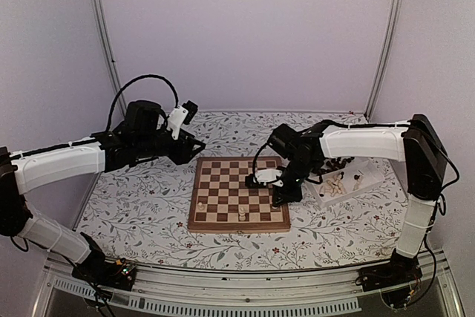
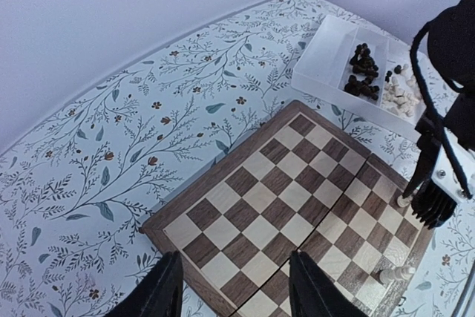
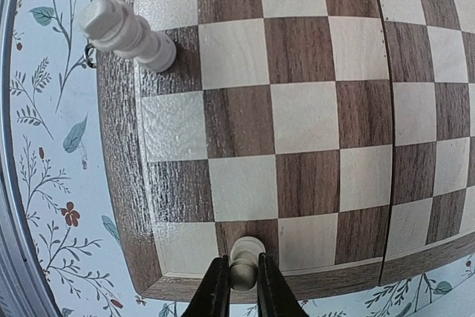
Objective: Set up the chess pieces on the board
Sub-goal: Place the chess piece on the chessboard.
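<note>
Now, the white tray (image 1: pixel 375 174) sits at the right of the top view, just beside the board (image 1: pixel 239 192). Through the left wrist camera its partitions show dark pieces (image 2: pixel 362 72) heaped in one compartment and pale pieces (image 2: pixel 398 96) in the next one to the right. Tray and board both lie on the table (image 1: pixel 133 206), which is covered in a pale cloth printed with leafy sprigs and small flowers. Plain pale walls and metal corner posts close the space behind.

The right claw (image 3: pixel 240 266) is pinched narrow on a small pale pawn (image 3: pixel 246 249), over a dark square in the row nearest the board's border, at the bottom centre of the right wrist view. A taller pale piece (image 3: pixel 128 33) stands free on a dark edge square in the upper left of that view, well apart from the pawn.

The left claw (image 2: pixel 231 291) hangs wide, holding nothing, above the board's border at the bottom of its own view. Seen from above, it hovers to the upper left of the board. The right arm crosses above the tray in the top view and hides part of it.
</note>
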